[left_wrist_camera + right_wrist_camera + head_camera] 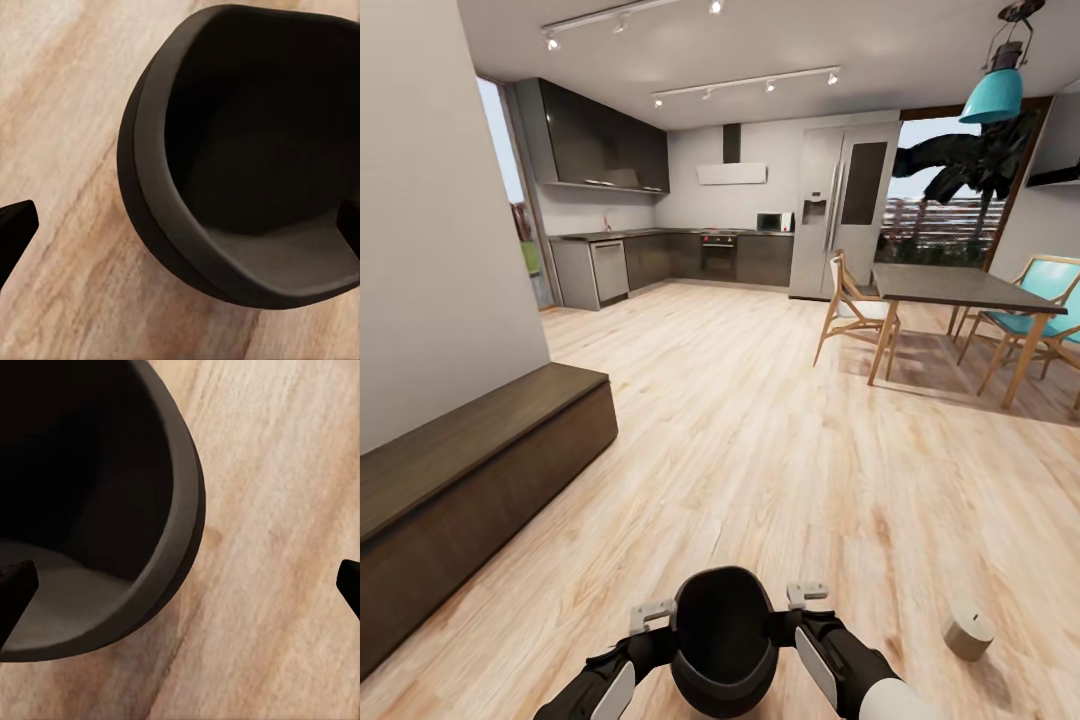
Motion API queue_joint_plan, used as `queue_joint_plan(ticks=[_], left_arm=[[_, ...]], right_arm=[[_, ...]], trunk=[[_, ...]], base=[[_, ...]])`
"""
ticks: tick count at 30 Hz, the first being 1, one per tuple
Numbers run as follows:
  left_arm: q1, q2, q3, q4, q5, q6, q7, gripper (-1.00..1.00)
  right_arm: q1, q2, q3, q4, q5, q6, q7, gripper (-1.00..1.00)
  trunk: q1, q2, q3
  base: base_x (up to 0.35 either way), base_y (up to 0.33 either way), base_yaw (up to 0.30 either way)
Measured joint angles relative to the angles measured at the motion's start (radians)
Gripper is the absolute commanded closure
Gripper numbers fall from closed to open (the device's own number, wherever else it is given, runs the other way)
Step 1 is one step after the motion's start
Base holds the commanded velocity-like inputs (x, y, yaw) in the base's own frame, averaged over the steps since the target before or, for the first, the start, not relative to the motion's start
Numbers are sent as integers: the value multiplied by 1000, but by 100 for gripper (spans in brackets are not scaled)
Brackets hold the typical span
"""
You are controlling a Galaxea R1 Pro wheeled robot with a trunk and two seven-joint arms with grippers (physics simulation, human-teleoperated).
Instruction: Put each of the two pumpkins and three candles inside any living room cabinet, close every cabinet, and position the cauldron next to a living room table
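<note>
The cauldron [724, 640], a round black pot with an open mouth, sits low in front of me between both arms, over the wooden floor. My left gripper [184, 225] stands open across the cauldron's rim [142, 150], one fingertip outside and one over the inside. My right gripper [184, 585] is open in the same way across the opposite rim [187, 510]. A short beige candle [968, 628] lies on the floor to my right. The long low dark-brown cabinet [480, 470] runs along the left wall, its front panels shut. The pumpkins are out of view.
A dark dining table [960, 285] with wooden chairs [855, 310] stands at the right, about mid-room. Beyond it are a kitchen counter [660, 255] and a fridge [845, 205]. Open wood floor [760, 450] stretches between me and the table.
</note>
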Motion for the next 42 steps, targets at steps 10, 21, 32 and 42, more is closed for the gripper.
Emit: queue_joint_plan(ticks=[10, 21, 32, 42], left_arm=[[0, -1, -1, 0, 0, -1, 0, -100], [0, 0, 0, 0, 0, -2, 0, -100], [0, -1, 0, 0, 0, -3, 0, -100], [0, -2, -1, 0, 0, -19, 0, -100]], right_arm=[[0, 0, 0, 0, 0, 0, 0, -100], [0, 0, 26, 0, 0, 0, -1, -100], [0, 2, 29, 0, 0, -48, -1, -100], [0, 2, 69, 1, -1, -80, -1, -100]], trunk=[[0, 0, 0], [0, 0, 0], [42, -77, -34], [80, -147, -66]], base=[[107, 0, 0], [16, 0, 0], [0, 0, 0], [0, 0, 0]])
